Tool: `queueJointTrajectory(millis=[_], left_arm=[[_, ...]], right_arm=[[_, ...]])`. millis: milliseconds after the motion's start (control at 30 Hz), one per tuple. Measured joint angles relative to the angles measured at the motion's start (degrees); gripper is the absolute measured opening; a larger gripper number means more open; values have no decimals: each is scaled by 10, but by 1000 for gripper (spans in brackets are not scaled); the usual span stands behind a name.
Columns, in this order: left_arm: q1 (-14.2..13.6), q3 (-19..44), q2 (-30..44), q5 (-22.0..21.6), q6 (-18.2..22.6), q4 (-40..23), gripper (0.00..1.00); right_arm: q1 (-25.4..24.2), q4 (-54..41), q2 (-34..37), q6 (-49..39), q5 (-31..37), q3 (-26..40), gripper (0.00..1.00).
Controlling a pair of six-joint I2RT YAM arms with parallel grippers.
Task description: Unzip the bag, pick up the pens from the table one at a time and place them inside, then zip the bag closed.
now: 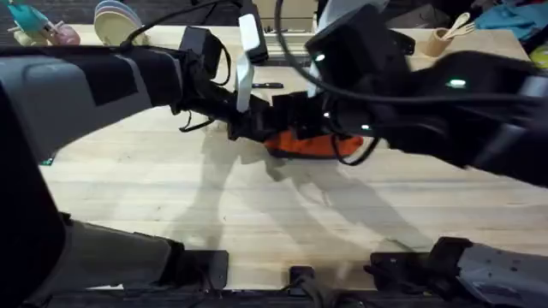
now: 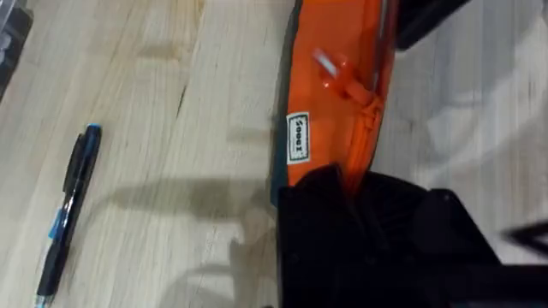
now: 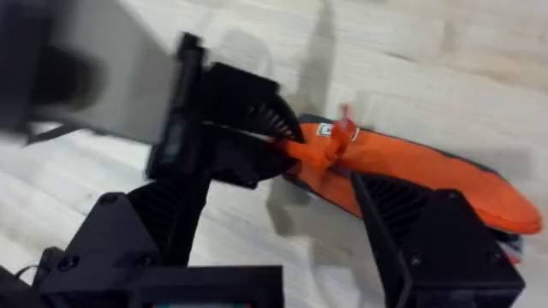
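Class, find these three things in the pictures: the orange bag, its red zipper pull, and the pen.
Bag (image 2: 338,103): left wrist view, on its orange side panel.
Zipper pull (image 3: 345,130): right wrist view, on the red tab standing up from the bag.
Pen (image 2: 70,210): left wrist view, middle of its black barrel.

At the table's far left corner sit a stack of pale plates (image 1: 117,23) and, beside it, a teal and pink toy (image 1: 38,26). Near the far right corner stands a tan cup (image 1: 437,41) holding wooden utensils (image 1: 459,26), with teal cloth (image 1: 512,19) behind it.
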Motion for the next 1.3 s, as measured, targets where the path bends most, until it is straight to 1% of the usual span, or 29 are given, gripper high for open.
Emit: queueJointTrajectory(millis=[200,367,400,433,467,567,600,633,767,867,967,1133,1233,1300], left_arm=[[0,0,0,0,0,0,42],[0,0,0,0,0,0,43],[0,0,0,0,0,0,85],[0,0,0,0,0,0,183],[0,0,0,2,1,0,307],[0,0,0,6,-1,0,784],[0,0,0,7,-1,0,916],[0,0,0,8,-2,-1,971],[0,0,0,9,-3,-2,992],[0,0,0,9,-3,-2,993],[0,0,0,9,-3,-2,993],[0,0,-1,8,-3,-14,993],[0,0,-12,8,-3,-25,992],[0,0,-29,8,-3,-31,993]], right_arm=[[6,-53,-74,-92,20,0,998],[6,-80,-113,-164,26,0,998],[6,-82,-118,-175,26,0,998],[6,-84,-124,-186,27,0,998],[6,-86,-128,-195,27,0,998],[3,-87,-142,-217,27,0,998],[1,-89,-146,-221,27,0,998],[-4,-91,-151,-225,27,0,998],[-38,-100,-166,-251,15,0,997],[-70,-111,-169,-285,-27,3,996],[-109,-120,-169,-326,-88,4,996],[-193,-137,-169,-399,-223,7,996],[-238,-145,-169,-432,-274,7,996],[-269,-146,-168,-458,-284,7,996]])
